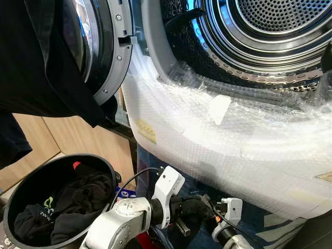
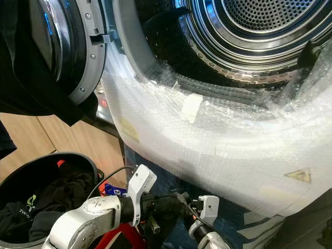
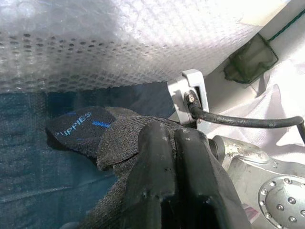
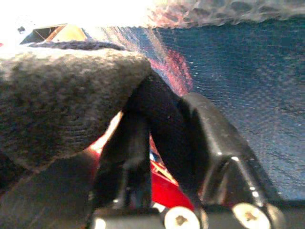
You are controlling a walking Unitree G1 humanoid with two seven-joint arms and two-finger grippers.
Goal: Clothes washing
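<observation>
Both my jaws are clenched on one dark sock [image 3: 112, 138]. My left gripper [image 3: 174, 143] has its two fingers [image 3: 152, 171] pressed side by side with the grey knit bunched between and under them; the sock's toe, with blue lettering, sticks out past the tips. My right gripper [image 4: 159, 129] pinches a black fold of the same sock between its fingers, and the grey cuff drapes thick over the left one.

From my head, the two grippers meet low in front of me, left wrist [image 1: 167, 194] and right wrist [image 1: 228, 212] near each other, the sock [image 1: 194, 210] a dark lump stretched between them. It hangs just below the washer's front, against a dark blue cloth [image 3: 43, 191] that covers the lower panel.

Above the sock, the washer's front [image 1: 218, 140] bulges toward me, wrapped in bubble wrap, with a yellow warning sticker [image 2: 300, 175] on the right. The lower edge of that wrap overhangs my grippers closely. Higher up, the drum [image 1: 270, 31] stands open, its perforated steel wall bare, a dark gasket [image 1: 244, 83] around its mouth. The door [image 1: 106, 46] is swung wide to my left, and a black garment [image 1: 36, 62] hangs beside it.

Down to my left sits a black basket [image 1: 21, 192] with dark clothes [image 1: 72, 205] in it, near my left arm. Wooden panels show between the basket and the washer.
</observation>
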